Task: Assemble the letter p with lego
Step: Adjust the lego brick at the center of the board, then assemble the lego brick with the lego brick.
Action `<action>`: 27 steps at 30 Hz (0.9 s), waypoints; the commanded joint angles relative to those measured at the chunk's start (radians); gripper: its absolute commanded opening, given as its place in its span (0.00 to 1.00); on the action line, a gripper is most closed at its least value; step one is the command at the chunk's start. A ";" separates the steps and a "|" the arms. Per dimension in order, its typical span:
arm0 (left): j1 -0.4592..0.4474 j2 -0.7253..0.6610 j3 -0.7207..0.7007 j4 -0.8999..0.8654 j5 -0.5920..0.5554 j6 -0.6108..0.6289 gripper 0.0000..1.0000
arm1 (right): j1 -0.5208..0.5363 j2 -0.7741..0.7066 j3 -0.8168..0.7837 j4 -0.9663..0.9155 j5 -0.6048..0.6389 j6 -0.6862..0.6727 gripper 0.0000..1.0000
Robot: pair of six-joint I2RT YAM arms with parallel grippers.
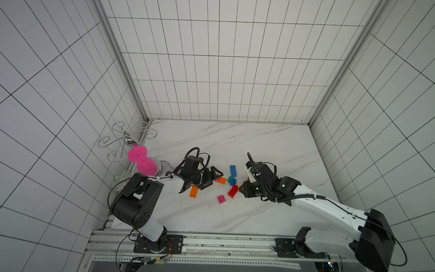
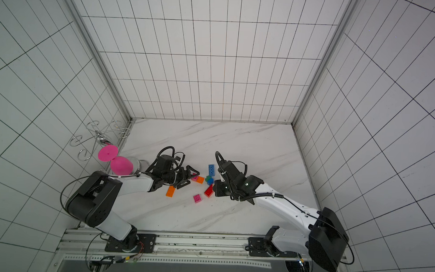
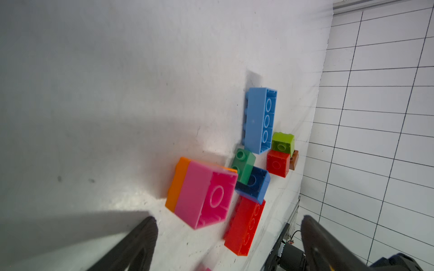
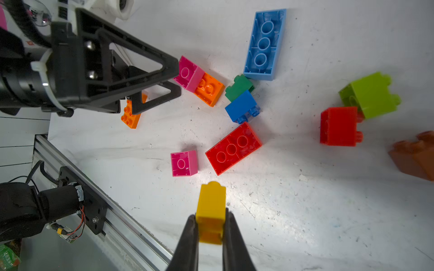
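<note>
We find the right gripper (image 4: 210,217) clamped on a yellow brick (image 4: 210,201), its two fingers pressed to the brick's opposite sides and the brick held above the marble tabletop (image 1: 261,148). The left gripper (image 4: 176,81) is spread wide and holds nothing. Its fingertips sit just beside a pink brick (image 4: 189,72) that is joined flush to an orange brick (image 4: 209,89); we cannot tell whether a fingertip touches the pink one. The other pieces lie loose near the table's middle, between the two arms: a long light-blue brick (image 4: 264,44) hollow side up, a green brick (image 4: 239,86) touching a dark blue brick (image 4: 243,106), a long red brick (image 4: 233,147) hollow side up, a lone pink brick (image 4: 184,163), and a second orange brick (image 4: 131,115) partly hidden behind the left gripper's lower finger. Apart from these, a small red brick (image 4: 338,126) touches a lime-green brick (image 4: 371,93), with a brown brick (image 4: 415,157) near them.
</note>
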 commanded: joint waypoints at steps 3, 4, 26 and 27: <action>0.053 -0.166 -0.030 -0.045 -0.014 0.029 0.95 | -0.005 0.139 0.179 -0.121 -0.025 0.025 0.00; 0.078 -0.204 -0.019 -0.101 -0.037 0.065 0.95 | -0.004 0.173 0.212 -0.145 -0.031 0.035 0.00; 0.154 -0.646 -0.405 0.233 -0.456 0.188 0.97 | 0.028 0.734 0.866 -0.618 0.117 0.303 0.00; 0.153 -0.632 -0.416 0.252 -0.466 0.181 0.98 | 0.026 0.754 0.882 -0.625 0.113 0.307 0.00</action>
